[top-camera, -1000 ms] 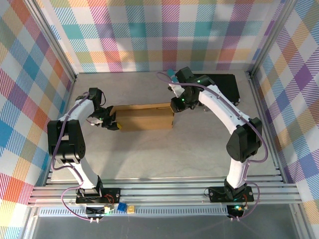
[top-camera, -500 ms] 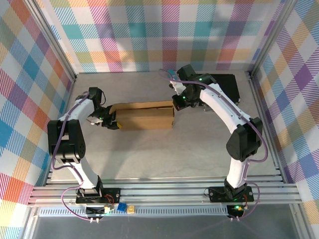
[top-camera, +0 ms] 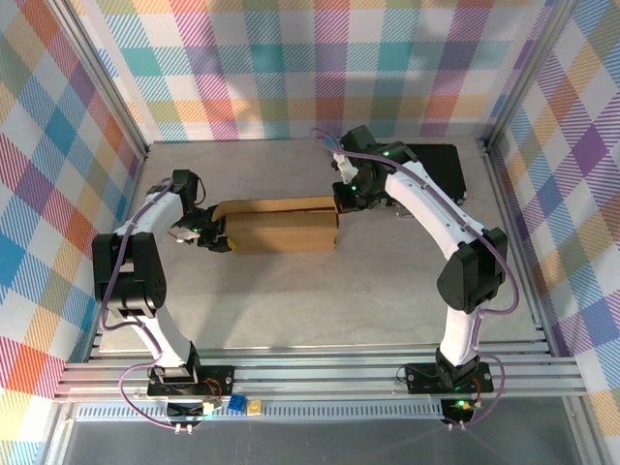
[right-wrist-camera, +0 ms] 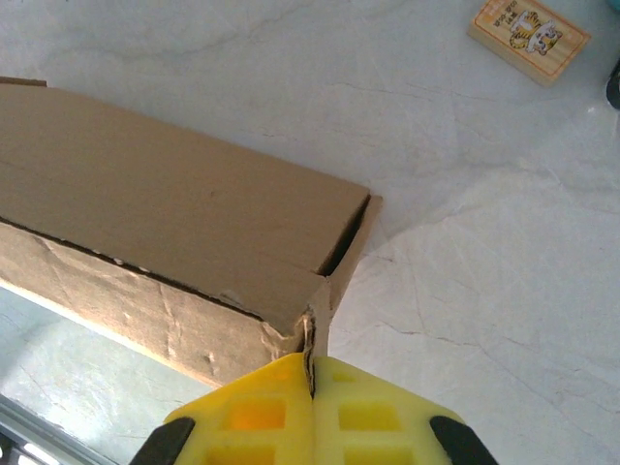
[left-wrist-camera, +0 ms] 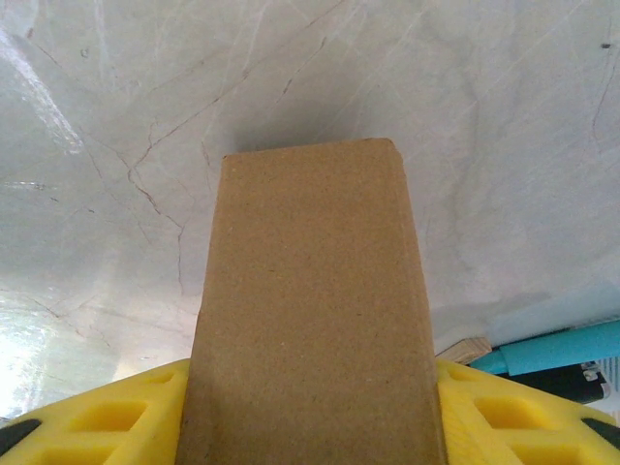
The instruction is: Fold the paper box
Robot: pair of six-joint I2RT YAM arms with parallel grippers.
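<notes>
My left gripper [top-camera: 219, 238] hugs one end of the paper box [top-camera: 283, 225], which stretches away in front of it, and my right gripper [right-wrist-camera: 312, 383] is pinched shut on its ragged corner, so I should push softly and not rip it.

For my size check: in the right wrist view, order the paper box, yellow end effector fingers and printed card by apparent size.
1. paper box
2. yellow end effector fingers, though nearness to the camera inflates them
3. printed card
</notes>
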